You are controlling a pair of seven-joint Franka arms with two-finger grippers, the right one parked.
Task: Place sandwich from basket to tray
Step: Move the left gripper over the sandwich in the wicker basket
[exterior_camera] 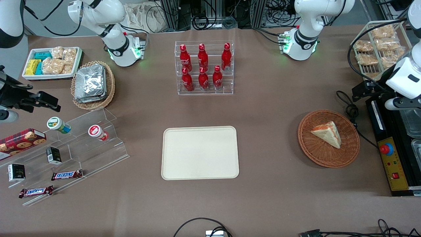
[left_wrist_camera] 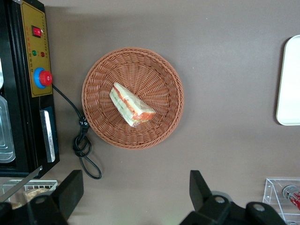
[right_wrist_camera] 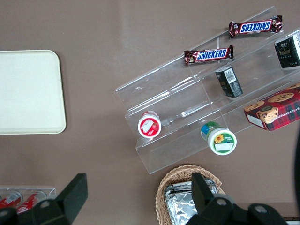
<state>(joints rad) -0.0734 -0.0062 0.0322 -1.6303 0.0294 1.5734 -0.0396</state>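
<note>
The sandwich is a pale bread wedge with an orange-red and green stripe; it lies in the round reddish-brown wicker basket, toward the working arm's end of the table. Both show in the left wrist view: the sandwich in the middle of the basket. The cream tray lies flat and bare mid-table; its edge shows in the left wrist view. My left gripper hangs high above the table beside the basket, a little farther from the front camera. It is open and empty.
A black control box with a red button and a looped cable lie beside the basket. A rack of red bottles stands farther back than the tray. Acrylic steps with snacks and a tan foil-packet basket lie toward the parked arm's end.
</note>
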